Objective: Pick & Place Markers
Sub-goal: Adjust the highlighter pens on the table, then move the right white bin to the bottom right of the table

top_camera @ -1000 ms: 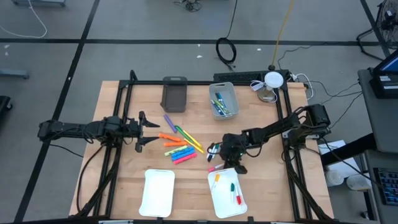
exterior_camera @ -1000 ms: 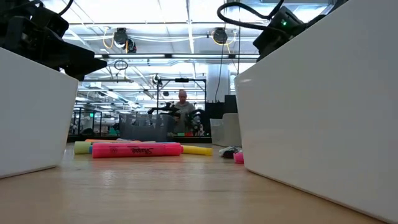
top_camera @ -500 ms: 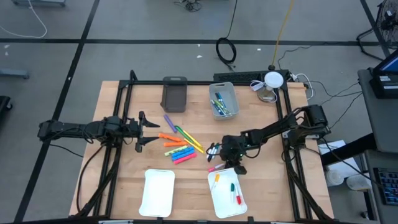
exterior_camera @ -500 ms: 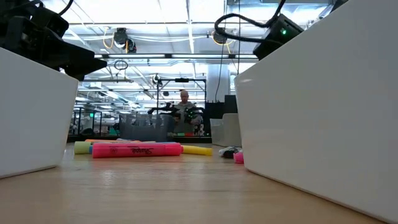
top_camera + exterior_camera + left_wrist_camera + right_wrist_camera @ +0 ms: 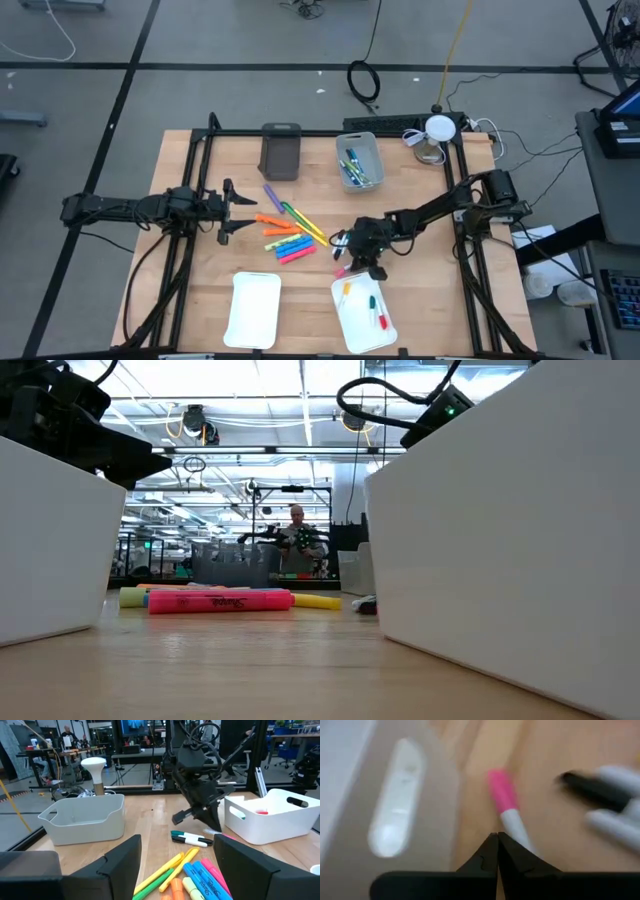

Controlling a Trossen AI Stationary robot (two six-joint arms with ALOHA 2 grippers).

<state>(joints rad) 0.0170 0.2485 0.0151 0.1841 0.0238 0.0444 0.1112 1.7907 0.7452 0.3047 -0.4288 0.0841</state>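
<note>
Right gripper [image 5: 347, 262] is hovering low over the counter [image 5: 200, 290], fingers pressed together and holding nothing, tip right at a thin pink-capped marker [image 5: 506, 805] beside the near right white tray [image 5: 362, 312]. Left gripper [image 5: 228, 212] is waiting at the counter's left with fingers spread apart, also holding nothing. Loose markers [image 5: 288, 236] are lying mid-counter; some are already sitting in the right tray and in the grey bin [image 5: 358, 160].

To do the grab well, I'd judge the right fingers need opening first, then straddling the white barrel crosswise before closing, keeping clear of the tray wall.

Right wrist view is blurring a black-capped marker [image 5: 600, 787]. Low view is mostly blocked by tray walls; tray contents are hidden there.
</note>
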